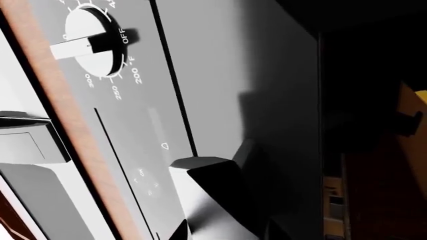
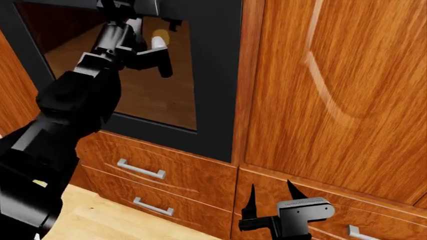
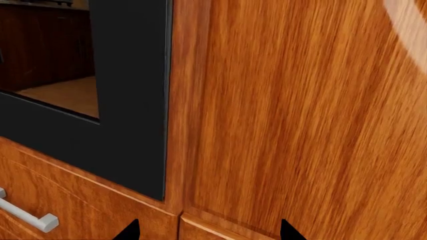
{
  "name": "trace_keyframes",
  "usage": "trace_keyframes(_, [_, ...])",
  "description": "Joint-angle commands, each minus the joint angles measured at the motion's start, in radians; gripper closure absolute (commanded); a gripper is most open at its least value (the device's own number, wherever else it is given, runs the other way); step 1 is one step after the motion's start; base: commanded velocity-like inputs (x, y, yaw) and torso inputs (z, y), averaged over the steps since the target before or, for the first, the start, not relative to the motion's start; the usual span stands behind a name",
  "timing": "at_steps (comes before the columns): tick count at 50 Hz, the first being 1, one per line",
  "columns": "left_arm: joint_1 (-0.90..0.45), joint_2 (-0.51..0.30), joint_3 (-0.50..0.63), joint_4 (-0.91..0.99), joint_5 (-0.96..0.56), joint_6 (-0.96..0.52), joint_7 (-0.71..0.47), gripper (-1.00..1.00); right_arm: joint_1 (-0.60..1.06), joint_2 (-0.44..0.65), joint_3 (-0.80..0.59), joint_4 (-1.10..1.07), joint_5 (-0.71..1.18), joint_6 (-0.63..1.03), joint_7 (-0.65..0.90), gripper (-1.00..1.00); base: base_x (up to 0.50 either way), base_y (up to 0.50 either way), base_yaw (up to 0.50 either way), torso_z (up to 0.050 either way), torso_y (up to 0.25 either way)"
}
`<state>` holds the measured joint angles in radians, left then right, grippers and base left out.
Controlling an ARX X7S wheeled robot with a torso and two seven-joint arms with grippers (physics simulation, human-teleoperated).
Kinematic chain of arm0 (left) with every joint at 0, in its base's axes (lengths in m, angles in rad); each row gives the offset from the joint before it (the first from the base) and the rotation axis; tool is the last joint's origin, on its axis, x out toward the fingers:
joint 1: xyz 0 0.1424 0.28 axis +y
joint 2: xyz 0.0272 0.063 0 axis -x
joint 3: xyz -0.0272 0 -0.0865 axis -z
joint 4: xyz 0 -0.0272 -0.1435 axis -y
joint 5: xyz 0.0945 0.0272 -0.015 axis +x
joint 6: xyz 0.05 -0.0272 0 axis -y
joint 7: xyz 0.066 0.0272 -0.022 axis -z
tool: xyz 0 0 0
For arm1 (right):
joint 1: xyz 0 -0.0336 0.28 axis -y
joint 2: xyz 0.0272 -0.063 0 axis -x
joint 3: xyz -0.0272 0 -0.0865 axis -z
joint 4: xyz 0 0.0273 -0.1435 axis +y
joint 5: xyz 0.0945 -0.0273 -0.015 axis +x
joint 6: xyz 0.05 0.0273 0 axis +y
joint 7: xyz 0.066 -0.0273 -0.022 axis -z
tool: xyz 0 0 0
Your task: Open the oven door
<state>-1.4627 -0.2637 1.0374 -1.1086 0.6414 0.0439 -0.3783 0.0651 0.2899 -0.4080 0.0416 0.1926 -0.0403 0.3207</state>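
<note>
While raised at 11 o'clock, left gripper (image 2: 127, 10) reaches oven door (image 2: 213, 90) top, finger state indeterminate | right gripper (image 2: 270, 200) at 5 o'clock, fingers spread, empty | door closed.

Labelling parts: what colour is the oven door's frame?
Black; the oven door frame shows best in the right wrist view.

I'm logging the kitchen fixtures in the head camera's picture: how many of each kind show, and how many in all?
Oven door: 1
Silver drawer handles: 3
Tall wooden cabinet door: 1
Total: 5
</note>
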Motion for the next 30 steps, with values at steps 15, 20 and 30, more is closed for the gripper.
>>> trace_keyframes(15, [0.085, -0.173, -0.049, 0.491, 0.025, -0.174, 0.039, 1.0, 0.002, 0.005, -0.012, 0.003, -0.006, -0.004, 0.01, -1.0, 0.0, 0.0, 0.0, 0.001, 0.004])
trace_keyframes(20, [0.101, -0.195, -0.057, 0.546, 0.03, -0.195, 0.042, 1.0, 0.002, 0.006, -0.013, 0.001, -0.006, -0.003, 0.012, -1.0, 0.0, 0.0, 0.0, 0.0, 0.004])
trace_keyframes(30, [0.128, -0.238, -0.073, 0.65, 0.033, -0.223, 0.058, 1.0, 0.004, 0.008, -0.016, -0.002, -0.004, 0.001, 0.015, -1.0, 0.0, 0.0, 0.0, 0.001, 0.005])
